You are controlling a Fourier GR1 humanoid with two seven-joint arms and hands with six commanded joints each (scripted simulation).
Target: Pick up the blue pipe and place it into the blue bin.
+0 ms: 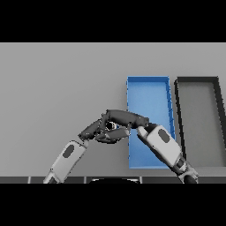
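My right hand reaches left from the lower right, across the near left edge of the blue bin. It sits just left of that bin, over the table. A small pale spot shows under the hand. No clear blue pipe shows in this view, and the hand hides whatever lies beneath it. My left hand comes in from the lower left, its fingers relaxed, its tips right beside the right hand. I cannot tell whether the two hands touch.
A black bin stands directly right of the blue bin, both long and open-topped. The grey table stretches to the left and back.
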